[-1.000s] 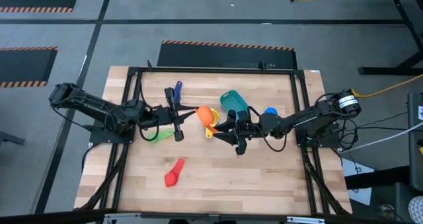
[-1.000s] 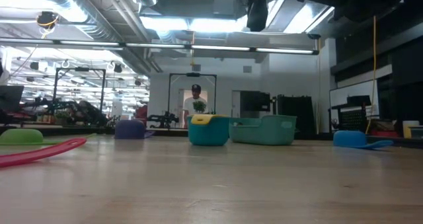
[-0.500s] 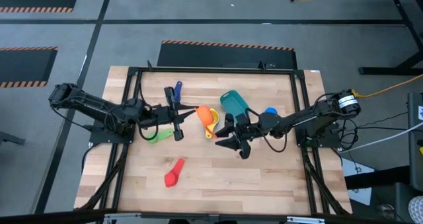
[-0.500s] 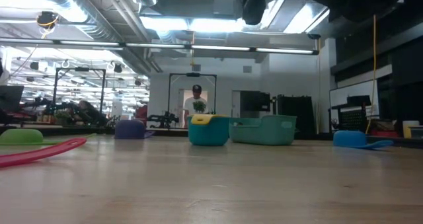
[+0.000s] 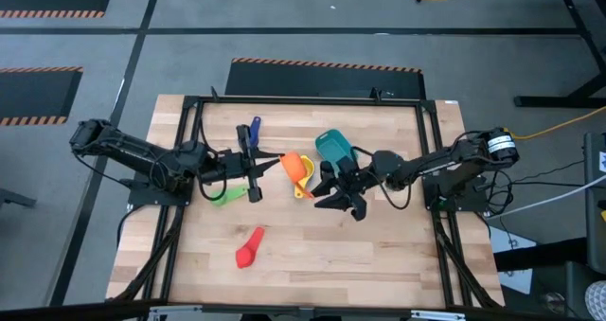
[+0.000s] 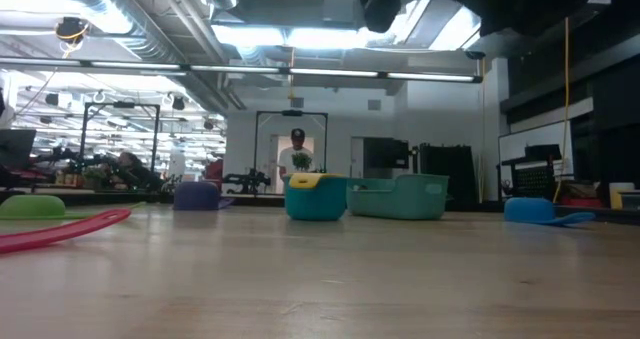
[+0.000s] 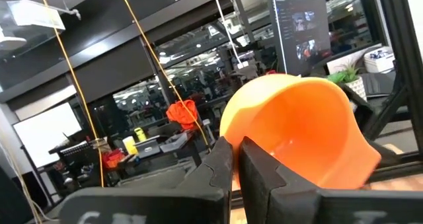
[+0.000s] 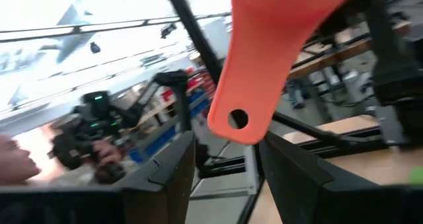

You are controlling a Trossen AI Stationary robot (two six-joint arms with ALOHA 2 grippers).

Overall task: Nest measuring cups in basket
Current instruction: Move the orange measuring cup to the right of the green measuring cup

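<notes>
Both arms reach inward over the middle of the table [image 5: 312, 255]. The left end effector [image 5: 268, 162] is clenched on the orange measuring cup [image 5: 295, 165], holding it up off the table. The right end effector [image 5: 333, 196] faces it with its fingers spread apart, gripping nothing; in the right wrist view the orange handle hangs just above the gap between them.

The teal basket [image 5: 333, 147] sits just beyond, beside a light blue cup [image 6: 316, 201] with a yellow cup [image 6: 308, 181] nested inside. The dark blue cup [image 5: 253, 132], green cup [image 5: 226, 196], red cup [image 5: 249, 248] and a blue cup [image 5: 387, 158] lie scattered on the table.
</notes>
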